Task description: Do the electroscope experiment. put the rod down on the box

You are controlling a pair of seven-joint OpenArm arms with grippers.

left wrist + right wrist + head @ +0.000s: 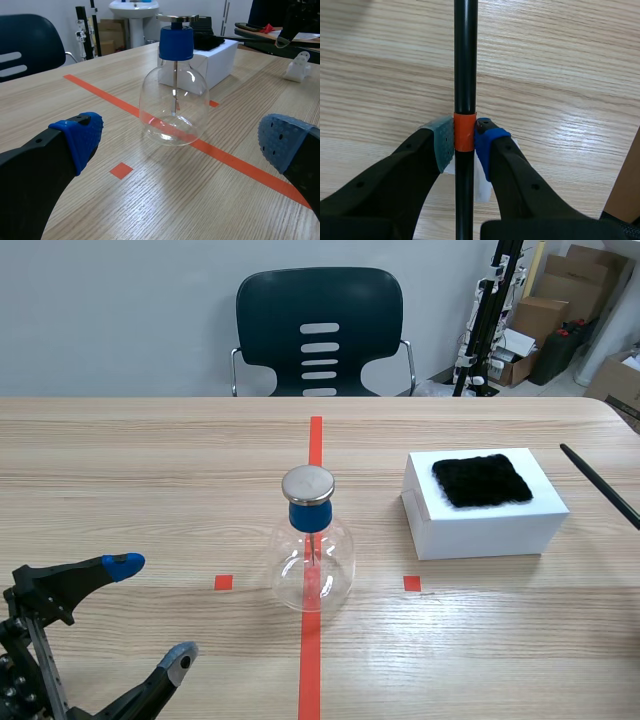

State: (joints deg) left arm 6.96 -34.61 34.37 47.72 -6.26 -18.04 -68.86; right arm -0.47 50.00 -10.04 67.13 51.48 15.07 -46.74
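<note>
Clearly the rod (465, 60) is not yet on the box (486, 528). The right gripper (465, 145) is clamped on it, one grey pad and one blue pad pressing the orange band (464, 132) from either side. In the scene view only the rod's dark end shows, slanting in at the right edge of the frame, apart from the box and seemingly above the table (150, 460). The white box sits right of centre with a black fur cloth (482, 480) lying on its top. The glass electroscope (312, 558), with its blue collar and metal cap, stands on the red line at mid-frame, just left of the box. The left gripper (152, 612) rests at the lower left with its fingers wide apart and nothing between them.

The main risk appears to be the rod's length. Swinging it across toward the box could carry the far end past the box and into the electroscope's cap, tipping the glass. The rod is round and smooth, so if laid on the bare white edge instead of the cloth, or let go from too high, it would likely roll or bounce off. An off-centre placement could also let the longer end overhang and pull it down.
</note>
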